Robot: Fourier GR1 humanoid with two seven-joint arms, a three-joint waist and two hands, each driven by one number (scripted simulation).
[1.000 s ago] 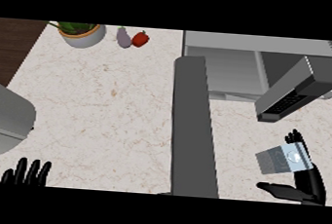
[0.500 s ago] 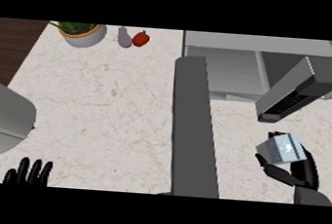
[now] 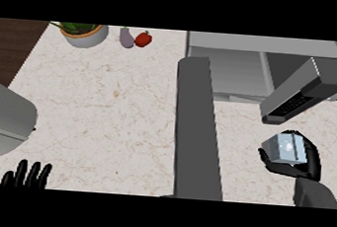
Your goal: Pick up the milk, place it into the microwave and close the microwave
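Flat, even, fairly bright light over the pale speckled stone counter [image 3: 113, 106], centre to 8 o'clock; shadows faint. Grey open microwave [image 3: 232, 73] at 1 o'clock goes darker inside its cavity. Pale blue-white milk carton [image 3: 287, 147] at 4 o'clock shows a light sheen against the black right hand [image 3: 303, 165].

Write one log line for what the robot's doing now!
right robot hand: holding milk | microwave: open | left robot hand: resting
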